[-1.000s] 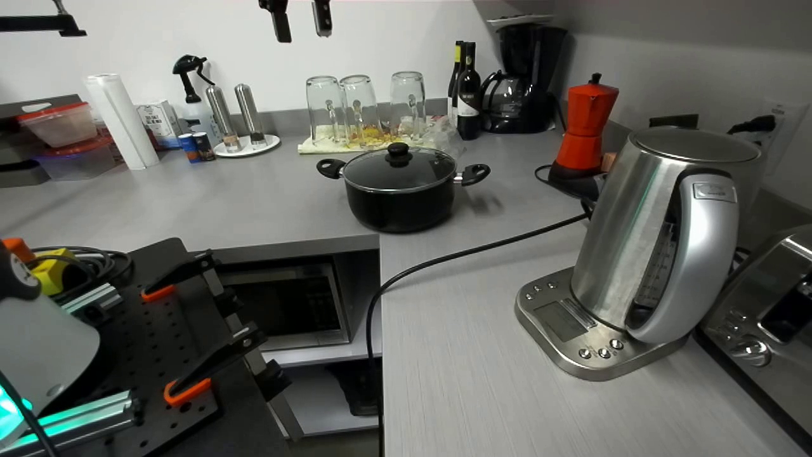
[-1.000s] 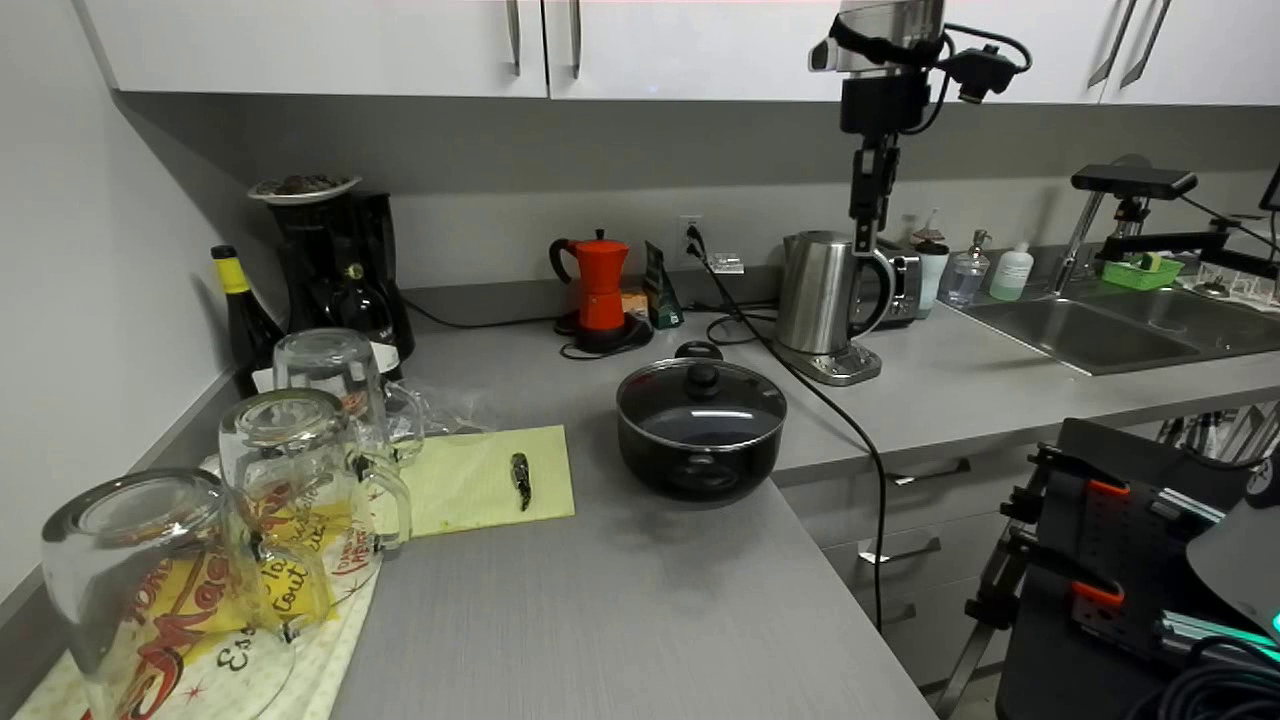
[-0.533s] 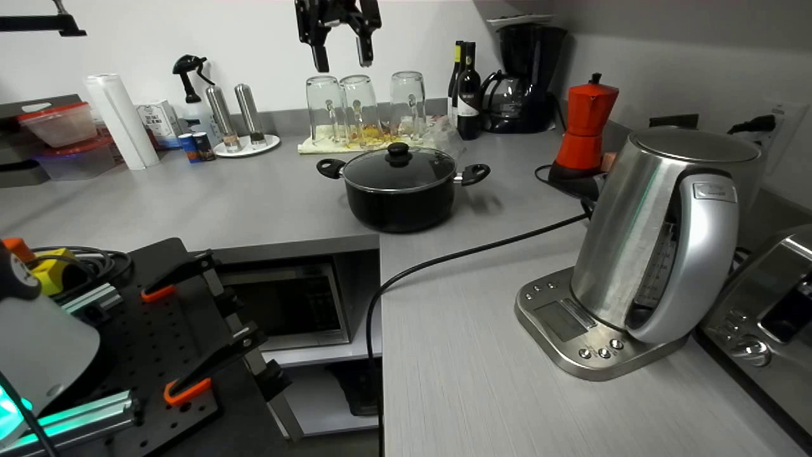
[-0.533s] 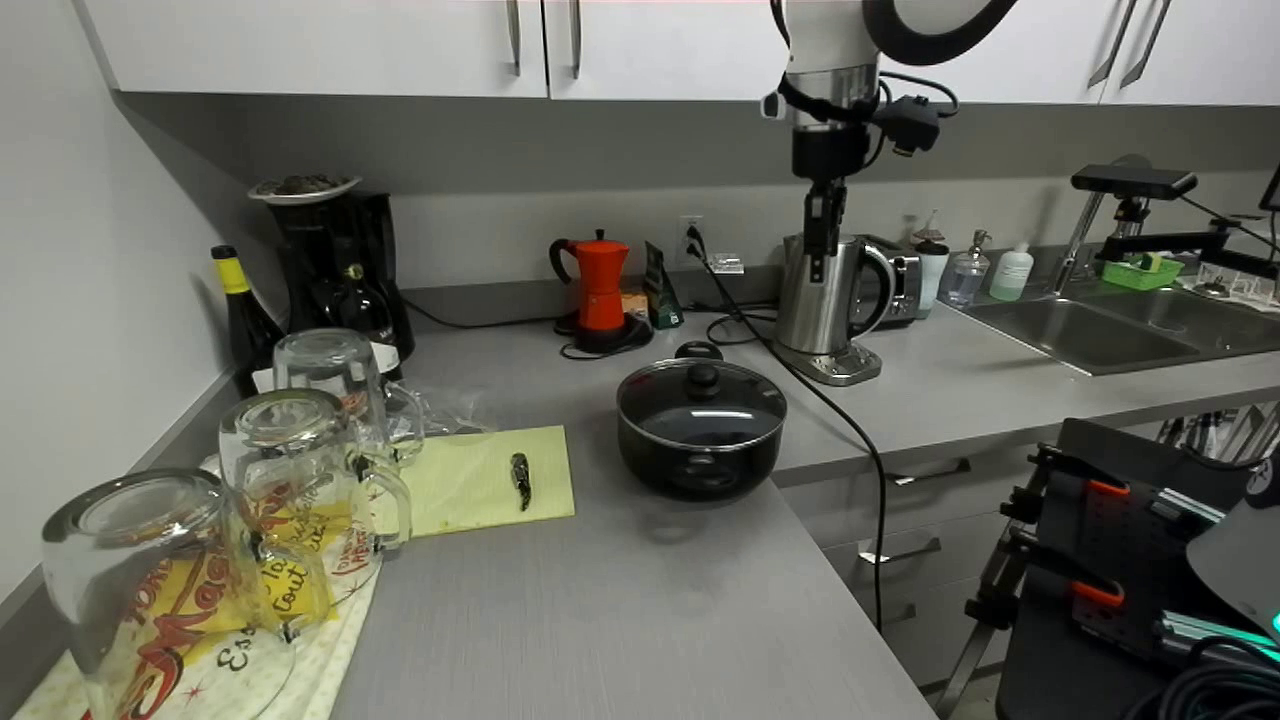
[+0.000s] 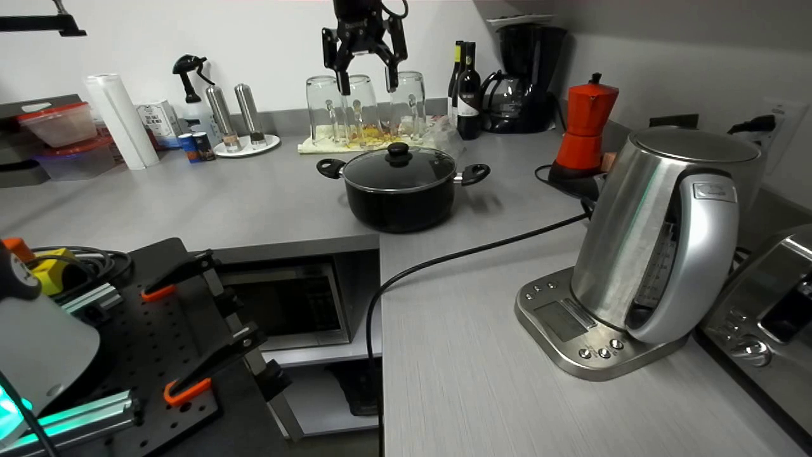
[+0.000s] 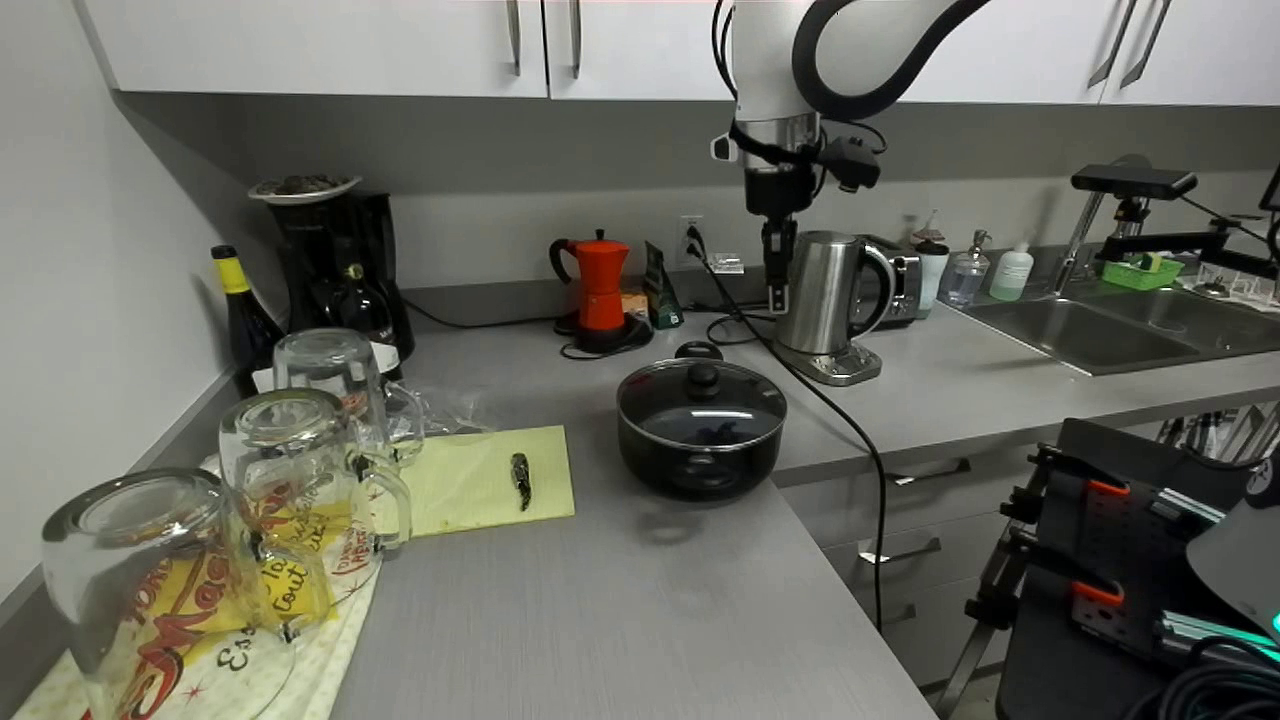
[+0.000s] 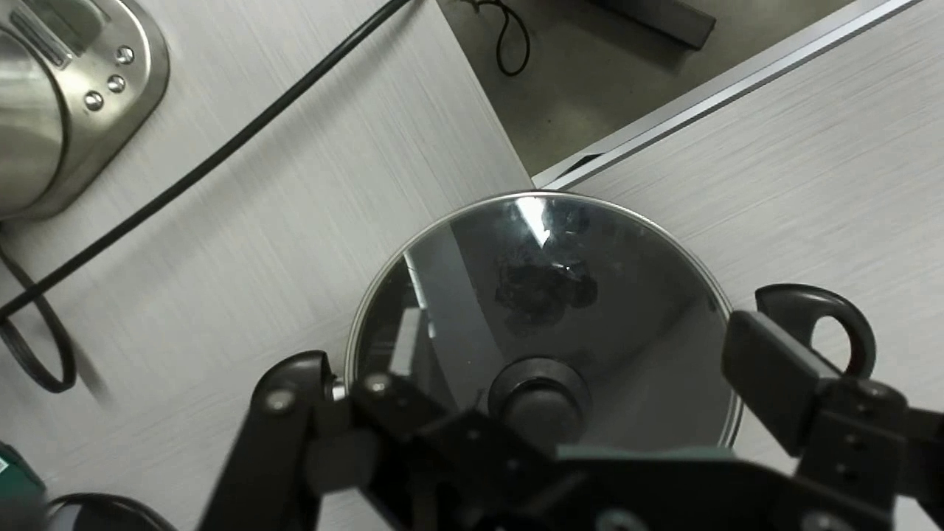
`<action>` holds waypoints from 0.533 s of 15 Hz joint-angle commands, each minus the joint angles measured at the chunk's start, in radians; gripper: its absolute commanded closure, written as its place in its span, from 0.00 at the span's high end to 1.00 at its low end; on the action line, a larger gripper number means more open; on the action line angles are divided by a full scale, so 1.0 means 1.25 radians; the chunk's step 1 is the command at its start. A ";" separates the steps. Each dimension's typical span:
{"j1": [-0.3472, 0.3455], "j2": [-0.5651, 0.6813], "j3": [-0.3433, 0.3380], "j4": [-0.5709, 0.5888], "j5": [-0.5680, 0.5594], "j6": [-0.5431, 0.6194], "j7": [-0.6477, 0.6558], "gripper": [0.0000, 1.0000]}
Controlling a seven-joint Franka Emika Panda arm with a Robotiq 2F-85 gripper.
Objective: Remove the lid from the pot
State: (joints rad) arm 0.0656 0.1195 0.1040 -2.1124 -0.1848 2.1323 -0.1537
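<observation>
The black pot (image 5: 401, 212) stands on the counter in both exterior views (image 6: 690, 472). The glass lid (image 5: 374, 171) lies flat on it, also in an exterior view (image 6: 670, 408), with its dark knob (image 6: 703, 379) upright in the middle. In the wrist view the lid (image 7: 627, 295) fills the centre, and its knob (image 7: 542, 417) is partly hidden by the gripper's links. My gripper (image 5: 367, 82) is open and empty, pointing down, above the pot and apart from the lid. In the wrist view the gripper (image 7: 582, 350) has its fingers wide apart, on either side of the knob.
The steel kettle (image 5: 660, 235) stands beside the pot, with a black cable (image 5: 482, 247) across the counter. Upturned glass mugs (image 6: 290, 460), a red moka pot (image 6: 600, 285), and a coffee maker (image 5: 530, 76) stand around. The counter edge (image 6: 850, 620) is close to the pot.
My gripper has come down and moved closer to the pot: rightward and down in an exterior view, leftward and down in an exterior view. The pot and lid have not moved.
</observation>
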 commanded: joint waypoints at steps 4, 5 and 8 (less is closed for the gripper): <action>0.006 0.115 0.002 0.098 -0.002 0.009 -0.110 1.00; 0.005 0.130 0.003 0.110 -0.001 0.008 -0.125 1.00; 0.006 0.175 0.008 0.142 -0.004 0.007 -0.154 1.00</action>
State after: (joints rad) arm 0.0692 0.2727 0.1106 -1.9983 -0.1849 2.1428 -0.2968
